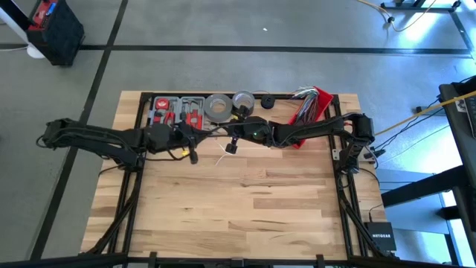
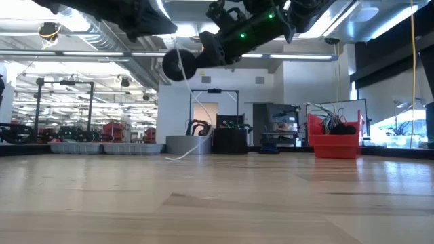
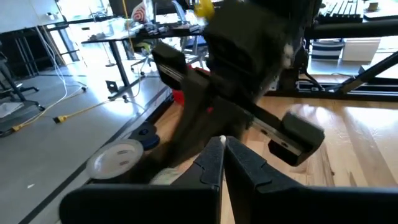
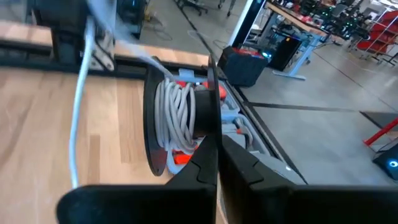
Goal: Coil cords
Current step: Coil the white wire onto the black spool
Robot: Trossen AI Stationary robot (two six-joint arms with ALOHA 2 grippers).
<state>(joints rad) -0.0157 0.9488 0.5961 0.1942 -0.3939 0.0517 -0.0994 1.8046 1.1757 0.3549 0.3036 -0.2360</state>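
A white cord is wound in several turns (image 4: 177, 106) around a round black puck (image 2: 180, 64) that hangs high above the table's far middle. My right gripper (image 4: 216, 155) is shut on that puck and comes in from the table's right (image 1: 235, 141). My left gripper (image 3: 222, 149) faces it from the table's left (image 1: 212, 136), shut on the cord just beside the puck. A loose strand (image 4: 78, 130) drops from there, and its end (image 2: 178, 156) lies on the table (image 1: 223, 158). My left gripper pinches the white cord (image 3: 222, 139) at its fingertips, coming about level from the table's left. From the pinch the cord runs the short way over to the puck, and the loose strand hangs slack down to the table. My right gripper pinches the rim of one of the puck's black discs (image 4: 209, 134) between its two fingers, about level from the table's right. The puck stands on edge in the hold, lifted clear of the table, with the cord's turns between its two discs.
Along the far edge stand a grey tray with red tools (image 1: 175, 112), a grey tape roll (image 1: 218, 106), a second roll (image 1: 243, 99), a small black disc (image 1: 266, 100) and a red bin of wires (image 1: 312, 108). The wooden tabletop (image 1: 245, 208) stretches toward the near edge.
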